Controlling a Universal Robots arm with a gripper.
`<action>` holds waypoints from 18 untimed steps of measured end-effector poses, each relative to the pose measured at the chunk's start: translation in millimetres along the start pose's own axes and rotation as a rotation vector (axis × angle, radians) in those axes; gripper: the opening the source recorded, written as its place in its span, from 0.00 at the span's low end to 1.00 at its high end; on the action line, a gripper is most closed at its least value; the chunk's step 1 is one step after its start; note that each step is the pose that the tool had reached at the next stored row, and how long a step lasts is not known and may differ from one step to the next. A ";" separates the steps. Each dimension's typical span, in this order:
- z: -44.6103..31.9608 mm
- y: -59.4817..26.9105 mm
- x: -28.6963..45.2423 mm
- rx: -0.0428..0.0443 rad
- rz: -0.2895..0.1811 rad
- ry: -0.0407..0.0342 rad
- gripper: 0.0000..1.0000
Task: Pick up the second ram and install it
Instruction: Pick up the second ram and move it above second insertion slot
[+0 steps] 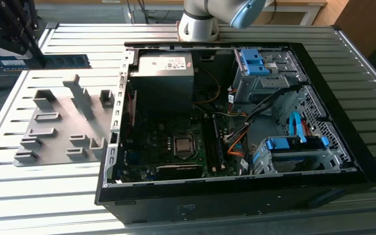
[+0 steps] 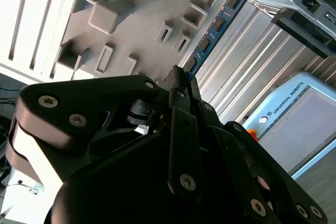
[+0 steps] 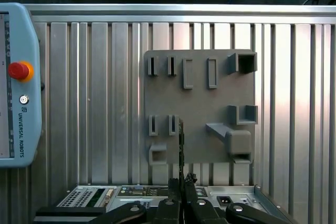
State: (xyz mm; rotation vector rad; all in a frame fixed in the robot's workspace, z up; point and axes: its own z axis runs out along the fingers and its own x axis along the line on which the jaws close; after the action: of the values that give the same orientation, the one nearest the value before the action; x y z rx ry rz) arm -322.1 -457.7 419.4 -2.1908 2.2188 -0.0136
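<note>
The second ram [image 1: 67, 61] is a long blue-green stick with black chips, held level above the table at the exterior view's far left. My gripper [image 1: 35, 59] is shut on it near its middle, above and beyond the grey slotted holder block [image 1: 64, 122]. In the second wrist view the ram [image 2: 218, 22] juts out from between the shut fingertips of my gripper [image 2: 181, 74] over the holder block [image 2: 131, 19]. In the first wrist view the ram [image 3: 181, 142] shows edge-on as a thin strip rising from my gripper [image 3: 181, 181].
An open black computer case [image 1: 344, 132] lies on the slatted metal table [image 1: 51, 186], with its motherboard [image 1: 175, 142] exposed and blue drive brackets [image 1: 293, 144] at the exterior view's right. The arm's base [image 1: 198, 22] stands behind the case. A teach pendant [image 3: 16, 77] lies on the table.
</note>
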 end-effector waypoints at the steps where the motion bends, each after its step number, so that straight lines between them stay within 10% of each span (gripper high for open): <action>1: 0.0 -0.3 0.0 0.0000 0.000 0.0000 0.14; 18: 0.2 -5.2 -0.1 0.0001 0.000 0.0000 0.14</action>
State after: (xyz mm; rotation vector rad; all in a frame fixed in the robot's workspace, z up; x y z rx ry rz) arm -316.9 -457.7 419.3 -2.1907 2.2188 -0.0136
